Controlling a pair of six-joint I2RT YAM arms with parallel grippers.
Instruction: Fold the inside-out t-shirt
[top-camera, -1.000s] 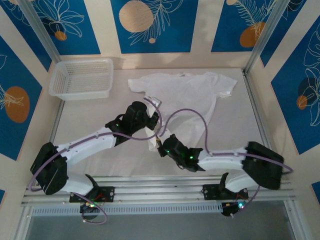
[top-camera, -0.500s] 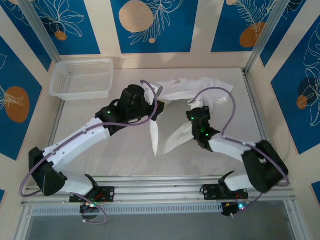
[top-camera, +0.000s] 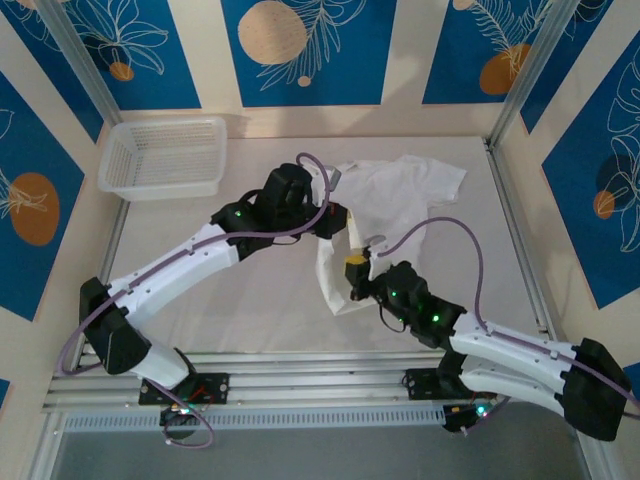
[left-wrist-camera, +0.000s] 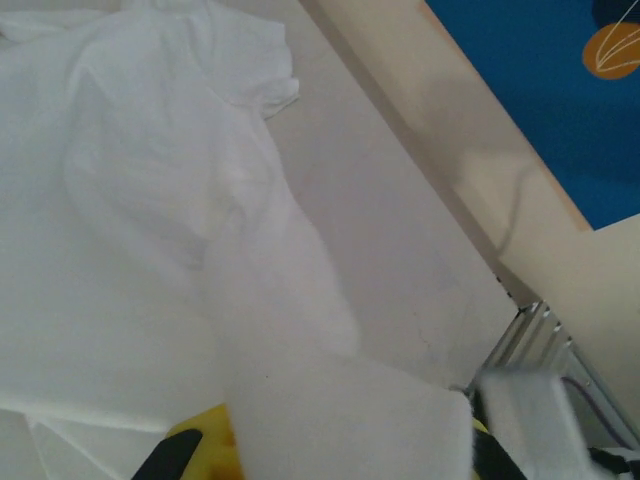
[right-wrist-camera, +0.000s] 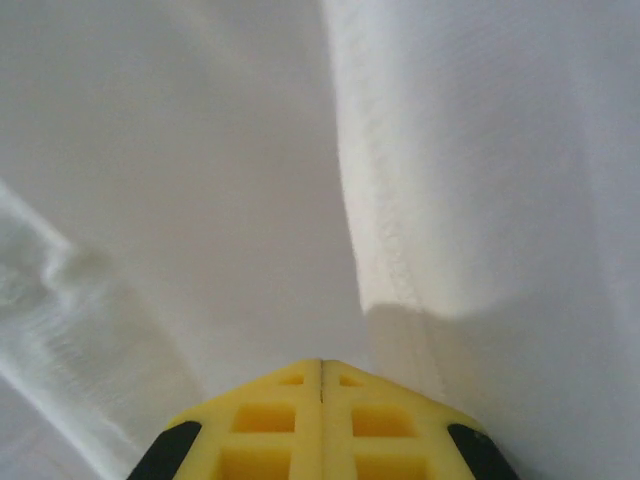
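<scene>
The white inside-out t-shirt (top-camera: 400, 190) lies at the back right of the table, with a narrow folded strip (top-camera: 335, 285) running toward the near edge. My left gripper (top-camera: 337, 222) is at the shirt's left edge. In the left wrist view it (left-wrist-camera: 335, 465) is shut, with white cloth draped over the yellow fingers (left-wrist-camera: 200, 450), and the shirt (left-wrist-camera: 150, 200) spreads beyond. My right gripper (top-camera: 355, 272) sits on the strip. In the right wrist view its yellow jaws (right-wrist-camera: 321, 362) are pressed together, with the shirt's cloth (right-wrist-camera: 200, 180) and a stitched hem (right-wrist-camera: 385, 240) at the tip.
A white mesh basket (top-camera: 160, 155) stands at the back left. Bare table (top-camera: 220, 290) lies left of the shirt. A metal rail (top-camera: 515, 230) and side wall bound the right edge, and the patterned back wall is close behind the shirt.
Both grippers carried the shirt's near part up and back. My right gripper has pulled back toward the near edge and my left has shifted right. The shirt now lies narrower.
</scene>
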